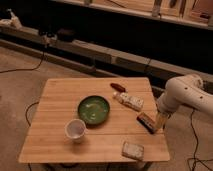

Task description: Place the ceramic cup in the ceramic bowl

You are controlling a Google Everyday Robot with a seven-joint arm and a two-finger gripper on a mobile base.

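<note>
The white ceramic cup (75,129) stands upright on the wooden table (60,100), near the front left. The green ceramic bowl (93,109) with a dark rim sits just behind and to the right of the cup, near the table's middle, and is empty. My gripper (160,125) hangs at the table's right edge on the white arm (182,95), far to the right of cup and bowl, beside a dark snack bar.
A dark snack bar (146,122) lies by the gripper at the right edge. A white bottle (130,101) and a small red-brown item (117,86) lie behind it. A pale packet (133,149) lies at the front right. Cables run on the floor.
</note>
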